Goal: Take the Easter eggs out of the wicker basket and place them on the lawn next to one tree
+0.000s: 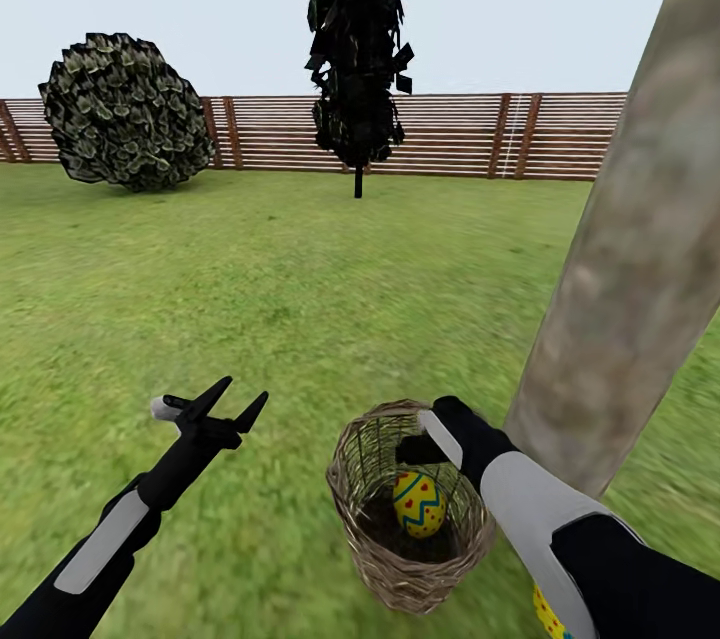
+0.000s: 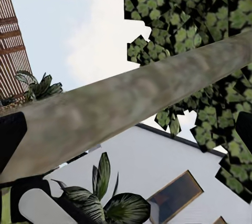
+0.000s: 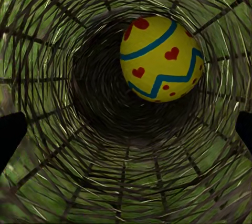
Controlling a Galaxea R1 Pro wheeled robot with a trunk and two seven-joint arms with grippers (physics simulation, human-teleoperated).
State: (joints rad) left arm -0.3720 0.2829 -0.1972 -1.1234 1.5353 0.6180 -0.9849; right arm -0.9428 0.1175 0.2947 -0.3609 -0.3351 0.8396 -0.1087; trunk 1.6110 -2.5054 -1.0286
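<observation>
The wicker basket (image 1: 400,574) stands on the lawn (image 1: 300,299) at the foot of the thick pale tree (image 1: 640,249). One Easter egg (image 1: 419,504), yellow with blue zigzag and red hearts, lies inside it. My right gripper (image 1: 410,454) reaches over the basket's rim, open. In the right wrist view the egg (image 3: 157,58) rests on the basket's floor (image 3: 105,108), ahead of the open right gripper (image 3: 126,132) and untouched. A second egg (image 1: 547,614) peeks out under my right forearm. My left gripper (image 1: 243,391) hovers open and empty over the grass, left of the basket.
A brown slat fence (image 1: 450,134) closes the far side of the lawn. A round bush (image 1: 125,114) stands at the back left and a thin dark-leaved tree (image 1: 358,49) at the back centre. The left wrist view looks up at the trunk (image 2: 131,103) and a white house (image 2: 157,166).
</observation>
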